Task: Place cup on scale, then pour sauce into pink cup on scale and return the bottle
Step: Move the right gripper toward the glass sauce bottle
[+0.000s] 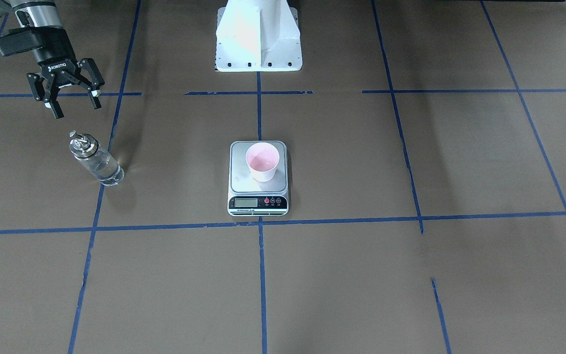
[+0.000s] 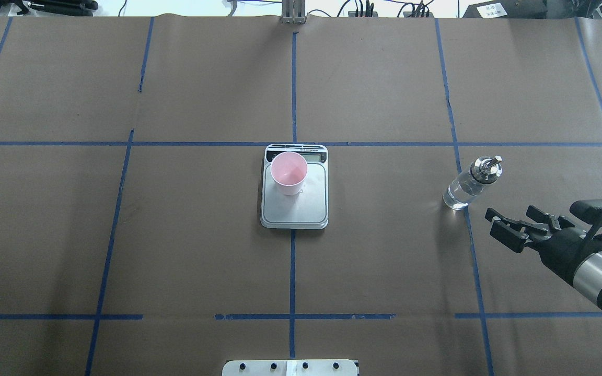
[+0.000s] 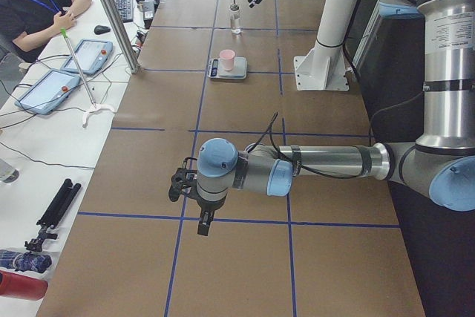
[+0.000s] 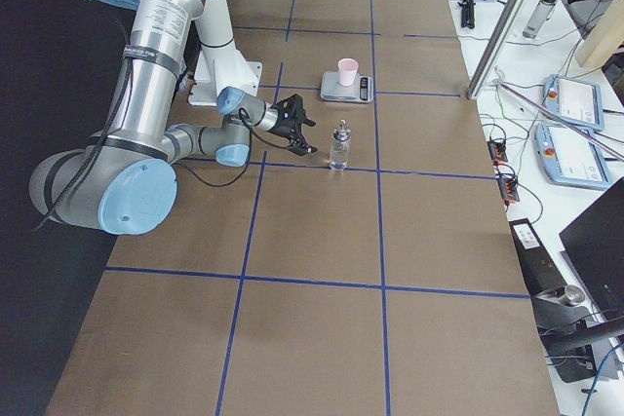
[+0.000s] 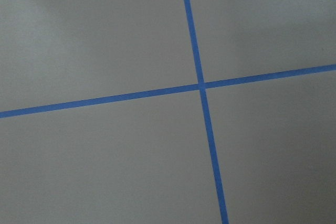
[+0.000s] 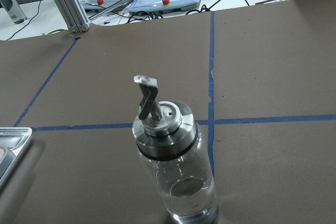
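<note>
The pink cup (image 1: 262, 161) stands upright on the scale (image 1: 258, 189) at the table's middle, toward the plate's display side (image 2: 289, 173). The glass bottle (image 1: 94, 159) with clear sauce stands upright on the table, apart from the scale. My right gripper (image 1: 77, 110) is open and empty, just behind the bottle (image 2: 471, 184) on the robot's side; the right wrist view shows the bottle (image 6: 170, 150) close in front. My left gripper (image 3: 189, 198) shows only in the exterior left view, high over the table far from the scale; I cannot tell its state.
The white robot pedestal (image 1: 258, 39) stands behind the scale. Blue tape lines (image 5: 199, 85) grid the brown table. An aluminium post (image 3: 111, 12), tablets and a seated operator (image 3: 33, 5) are beyond the far table edge.
</note>
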